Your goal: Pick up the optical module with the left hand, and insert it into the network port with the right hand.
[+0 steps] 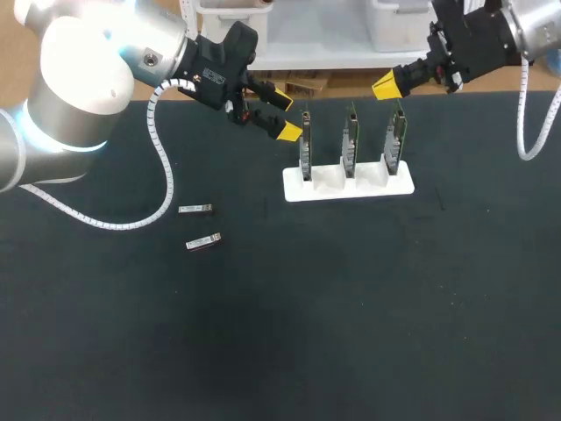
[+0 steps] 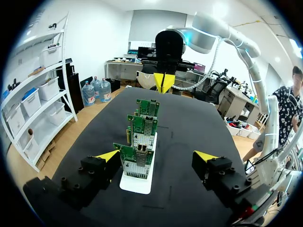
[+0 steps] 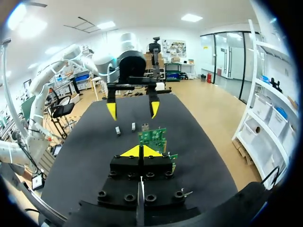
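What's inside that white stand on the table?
Three green boards stand upright in the stand, one per slot. Their bottom edges are hidden inside the slots.

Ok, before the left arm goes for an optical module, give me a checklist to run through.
1. Both optical modules lying free on the table: ok.
2. Left pincer open, empty: ok.
3. Left pincer over a module: not ok, it hangs by the left network card.
4. Network cards upright in white stand: ok.
5. Right pincer empty: ok, shut.
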`<act>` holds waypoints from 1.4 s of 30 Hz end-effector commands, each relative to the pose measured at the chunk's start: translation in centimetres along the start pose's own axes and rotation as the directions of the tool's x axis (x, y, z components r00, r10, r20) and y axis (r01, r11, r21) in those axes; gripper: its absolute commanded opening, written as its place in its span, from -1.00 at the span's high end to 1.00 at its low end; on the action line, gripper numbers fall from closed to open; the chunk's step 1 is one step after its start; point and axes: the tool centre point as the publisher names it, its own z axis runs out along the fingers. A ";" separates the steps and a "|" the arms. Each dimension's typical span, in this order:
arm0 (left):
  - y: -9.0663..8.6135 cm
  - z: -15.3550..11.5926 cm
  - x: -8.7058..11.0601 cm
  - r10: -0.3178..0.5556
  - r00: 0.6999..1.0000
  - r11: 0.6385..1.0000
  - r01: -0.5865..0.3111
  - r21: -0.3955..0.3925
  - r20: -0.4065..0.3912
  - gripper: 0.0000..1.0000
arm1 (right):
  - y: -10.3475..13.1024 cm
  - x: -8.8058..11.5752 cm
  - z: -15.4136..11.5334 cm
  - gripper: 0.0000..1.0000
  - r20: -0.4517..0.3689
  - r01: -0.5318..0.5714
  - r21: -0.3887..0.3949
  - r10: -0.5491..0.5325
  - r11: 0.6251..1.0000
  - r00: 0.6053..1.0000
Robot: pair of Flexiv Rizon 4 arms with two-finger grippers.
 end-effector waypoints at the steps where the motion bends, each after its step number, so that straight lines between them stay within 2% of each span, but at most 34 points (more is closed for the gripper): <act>1: 0.2 0.1 -0.2 -0.004 1.000 1.000 0.004 0.001 -0.009 -1.00 | -0.1 0.1 -0.2 1.00 -0.008 0.000 -0.007 -0.001 1.000 1.000; 29: 0.2 0.1 -0.2 -0.004 1.000 1.000 0.004 0.001 -0.009 -1.00 | -1.1 0.9 1.0 1.00 -0.061 -0.004 -0.013 0.003 1.000 0.998; 30: 0.2 0.1 -0.2 -0.004 1.000 1.000 0.004 0.001 -0.009 -1.00 | -1.1 1.0 1.0 0.51 -0.068 -0.008 0.008 0.009 1.000 0.998; 31: 0.2 0.1 -0.2 -0.004 1.000 1.000 0.004 0.001 -0.009 -1.00 | -1.1 1.0 1.0 -0.44 -0.068 -0.008 0.008 0.009 1.000 0.998; 32: 0.2 0.1 -0.2 -0.004 1.000 1.000 0.004 0.001 -0.009 -1.00 | -1.1 1.0 1.0 -1.00 -0.068 -0.008 0.008 0.009 1.000 0.998; 42: 0.2 0.1 -0.2 -0.004 1.000 1.000 0.004 0.001 -0.009 -1.00 | -1.1 1.0 1.0 -1.00 -0.068 -0.008 0.008 0.009 1.000 0.998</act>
